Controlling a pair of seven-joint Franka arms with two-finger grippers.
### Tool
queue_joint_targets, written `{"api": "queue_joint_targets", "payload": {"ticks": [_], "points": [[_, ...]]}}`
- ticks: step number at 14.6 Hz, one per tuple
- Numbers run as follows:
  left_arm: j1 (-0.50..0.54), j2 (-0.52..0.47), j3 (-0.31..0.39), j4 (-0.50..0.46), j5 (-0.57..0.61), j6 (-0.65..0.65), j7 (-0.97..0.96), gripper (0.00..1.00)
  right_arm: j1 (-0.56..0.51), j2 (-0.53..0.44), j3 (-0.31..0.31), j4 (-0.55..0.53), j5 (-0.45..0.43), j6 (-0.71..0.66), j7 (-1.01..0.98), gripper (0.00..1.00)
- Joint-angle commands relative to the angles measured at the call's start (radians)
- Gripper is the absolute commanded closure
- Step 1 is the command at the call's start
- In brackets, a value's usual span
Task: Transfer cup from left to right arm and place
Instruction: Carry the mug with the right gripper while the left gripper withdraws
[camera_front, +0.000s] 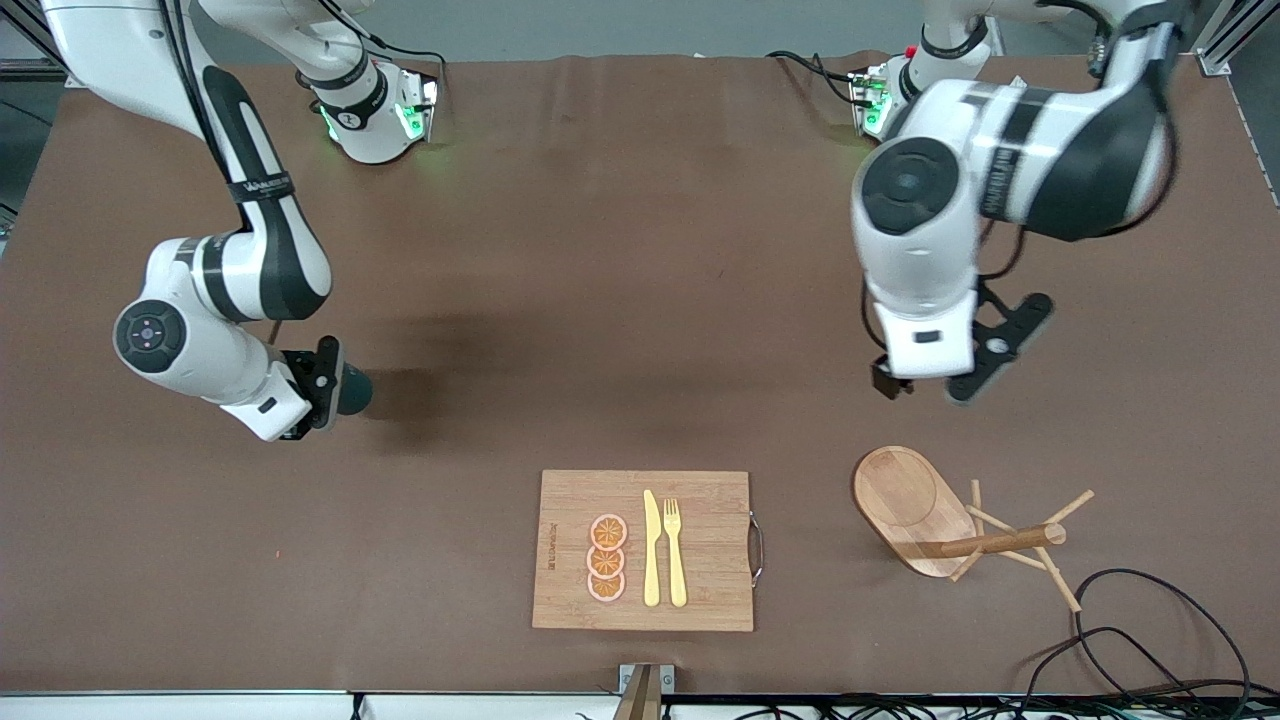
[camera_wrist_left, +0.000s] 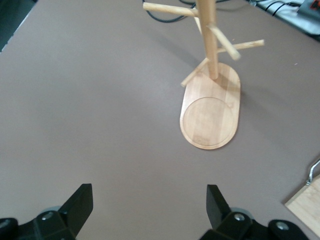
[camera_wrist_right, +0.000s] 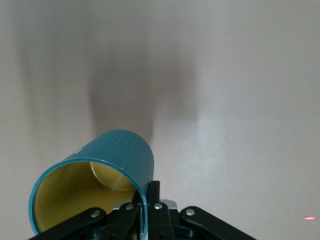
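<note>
Cup position first: the small teal-green mug with the yellow inside (camera_front: 352, 390) sits in the right pincer (camera_front: 325, 385), up over bare brown tabletop (camera_front: 620, 300) toward the right arm's end. The right wrist view shows the pincer's fingers closed on the mug's rim wall, one finger inside, one outside. Mug hangs roughly upright in the grip, long axis near vertical, its base pointing down to the table and its mouth up toward the wrist camera. No handle seen from either view.

Left pincer (camera_wrist_left: 150, 210) hangs wide open with nothing in it, over open tabletop just short of the oval bamboo base of the wooden peg mug stand (camera_front: 915, 510). That arm is on the move.

Handover judged done; placing remains. What it turns on: only bare tabletop shows under the mug, so putting it down upright would mean only lowering it, mouth upward, before the fingers let go. The right arm is the nearer one; the left is well apart.

Bamboo cutting board (camera_front: 700, 490) with orange slices, yellow knife and fork lies nearer the front camera, between the two arms.
</note>
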Motion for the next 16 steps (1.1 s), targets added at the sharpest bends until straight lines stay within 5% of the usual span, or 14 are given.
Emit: {"api": "queue_joint_targets", "payload": {"ticks": [1, 6, 13, 16], "points": [[0.062, -0.001, -0.008, 0.071, -0.049, -0.068, 0.186, 0.0, -0.052, -0.027, 0.018, -0.026, -0.023, 0.001, -0.21, 0.99], [0.197, -0.063, -0.008, 0.102, -0.143, -0.071, 0.519, 0.0, -0.138, -0.038, 0.019, -0.076, -0.023, 0.052, -0.561, 0.99], [0.268, -0.173, 0.012, 0.073, -0.268, -0.073, 0.757, 0.0, -0.135, -0.113, 0.021, -0.281, -0.072, 0.271, -0.606, 0.99], [0.272, -0.253, 0.124, -0.005, -0.38, -0.071, 0.941, 0.0, -0.115, -0.113, 0.021, -0.296, -0.104, 0.299, -0.606, 0.99]]}}
